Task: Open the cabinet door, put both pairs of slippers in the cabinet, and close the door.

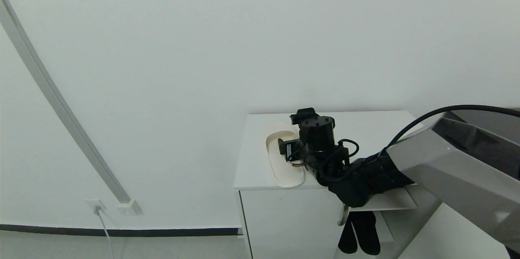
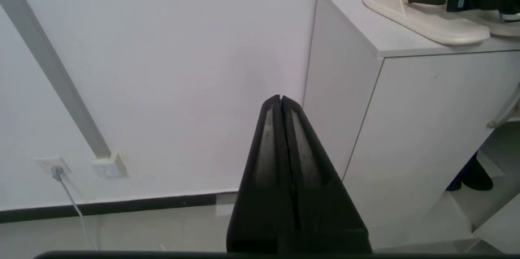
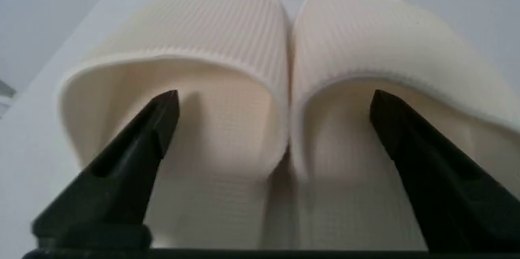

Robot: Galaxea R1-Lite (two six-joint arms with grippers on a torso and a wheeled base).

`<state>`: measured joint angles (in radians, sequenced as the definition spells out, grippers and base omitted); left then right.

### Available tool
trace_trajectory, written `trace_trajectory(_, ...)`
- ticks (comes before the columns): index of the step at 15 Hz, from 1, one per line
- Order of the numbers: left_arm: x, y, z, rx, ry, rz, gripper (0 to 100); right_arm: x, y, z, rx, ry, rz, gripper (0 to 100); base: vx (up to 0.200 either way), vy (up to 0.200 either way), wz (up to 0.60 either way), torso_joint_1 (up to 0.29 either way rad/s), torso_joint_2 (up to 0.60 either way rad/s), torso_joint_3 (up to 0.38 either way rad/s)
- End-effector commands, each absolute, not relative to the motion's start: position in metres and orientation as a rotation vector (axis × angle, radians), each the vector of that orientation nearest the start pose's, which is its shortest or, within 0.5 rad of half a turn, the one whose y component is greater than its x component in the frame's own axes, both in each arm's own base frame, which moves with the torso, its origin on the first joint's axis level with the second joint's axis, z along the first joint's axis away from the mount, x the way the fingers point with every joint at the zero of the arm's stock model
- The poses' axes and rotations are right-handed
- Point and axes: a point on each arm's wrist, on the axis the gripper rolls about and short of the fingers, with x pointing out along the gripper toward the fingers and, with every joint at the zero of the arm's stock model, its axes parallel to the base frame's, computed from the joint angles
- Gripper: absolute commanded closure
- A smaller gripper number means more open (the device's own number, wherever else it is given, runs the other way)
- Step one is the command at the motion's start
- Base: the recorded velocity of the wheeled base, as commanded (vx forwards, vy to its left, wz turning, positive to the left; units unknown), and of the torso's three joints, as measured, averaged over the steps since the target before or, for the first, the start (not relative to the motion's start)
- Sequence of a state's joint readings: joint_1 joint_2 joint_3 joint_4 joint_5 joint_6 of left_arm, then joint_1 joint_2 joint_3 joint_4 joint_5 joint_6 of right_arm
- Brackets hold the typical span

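**On the cabinet top: take the cream pair by its two inner walls**

On top of the white cabinet [image 1: 260, 161], near its left front edge, the pair of cream slippers [image 3: 244, 48] lies side by side with the two slippers touching, toes pointing to the wall. Your right gripper [image 3: 274, 105] is at the heel end with its jaws wide open. One finger sits inside the mouth of each slipper, so the two touching inner walls lie between the fingers. It holds nothing yet.

To do this step well, push in until both fingers are well under the straps, then close on the two inner walls together. The ribbed straps look soft, so I expect them to give under the fingers. Squeeze firmly and check that both slippers rise as one before you carry them. If one finger rides outside its strap, that slipper will likely stay behind or swing loose.

Below and to the right, the cabinet's right side stands open, with a shelf [image 1: 392, 202] showing and a pair of black slippers [image 1: 359, 232] already inside under it. Lift clear of the top edge before you swing down towards the opening.

Your left gripper [image 2: 281, 109] hangs off the cabinet's left side, with its fingers pressed together and nothing between them. It is well apart from the work.
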<state>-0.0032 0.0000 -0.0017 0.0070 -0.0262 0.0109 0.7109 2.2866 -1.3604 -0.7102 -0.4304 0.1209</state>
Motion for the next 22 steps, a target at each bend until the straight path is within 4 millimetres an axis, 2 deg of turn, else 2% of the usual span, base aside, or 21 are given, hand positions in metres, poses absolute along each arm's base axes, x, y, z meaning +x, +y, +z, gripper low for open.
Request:
trace_trajectory(1, -0.023, -0.001, 0.075, 0.011, 0.006, -0.029, 100, 0.357, 0.294, 0.105, 0.0, 0.206, 0.264, 100, 0.0, 0.0, 0.0, 0.0, 0.0, 0.0)
trace_trajectory(5, -0.023, -0.001, 0.075, 0.011, 0.004, -0.029, 100, 0.357, 0.294, 0.105, -0.001, 0.207, 0.263, 100, 0.0, 0.0, 0.0, 0.0, 0.0, 0.0)
trace_trajectory(8, -0.023, -0.001, 0.075, 0.011, 0.004, -0.029, 100, 0.354, 0.292, 0.114, 0.009, 0.191, 0.265, 100, 0.0, 0.0, 0.0, 0.0, 0.0, 0.0)
trace_trajectory(11, -0.023, 0.0, 0.075, 0.011, 0.004, -0.028, 100, 0.327, 0.273, 0.15, 0.029, 0.166, 0.298, 100, 0.0, 0.0, 0.0, 0.0, 0.0, 0.0)
trace_trajectory(12, -0.023, 0.0, 0.075, 0.011, 0.006, -0.023, 100, 0.302, 0.259, 0.165, 0.026, 0.171, 0.336, 100, 0.0, 0.0, 0.0, 0.0, 0.0, 0.0)
trace_trajectory(15, -0.023, 0.0, 0.075, 0.011, 0.004, -0.023, 100, 0.245, 0.228, 0.186, 0.032, 0.177, 0.433, 100, 0.0, 0.0, 0.0, 0.0, 0.0, 0.0)
trace_trajectory(16, -0.023, 0.0, 0.075, 0.011, 0.004, -0.023, 100, 0.241, 0.225, 0.187, 0.032, 0.177, 0.438, 100, 0.0, 0.0, 0.0, 0.0, 0.0, 0.0)
trace_trajectory(17, -0.023, 0.0, 0.075, 0.009, 0.004, -0.023, 100, 0.208, 0.207, 0.196, 0.039, 0.17, 0.509, 100, 0.0, 0.0, 0.0, 0.0, 0.0, 0.0)
trace_trajectory(18, -0.023, 0.0, 0.075, 0.011, 0.006, -0.023, 100, 0.19, 0.198, 0.197, 0.034, 0.175, 0.549, 100, 0.0, 0.0, 0.0, 0.0, 0.0, 0.0)
trace_trajectory(20, -0.023, 0.0, 0.075, 0.011, 0.004, -0.023, 100, 0.168, 0.184, 0.199, 0.034, 0.168, 0.589, 100, 0.0, 0.0, 0.0, 0.0, 0.0, 0.0)
trace_trajectory(22, -0.023, 0.0, 0.075, 0.012, 0.004, -0.023, 100, 0.156, 0.174, 0.197, 0.035, 0.175, 0.649, 100, 0.0, 0.0, 0.0, 0.0, 0.0, 0.0)
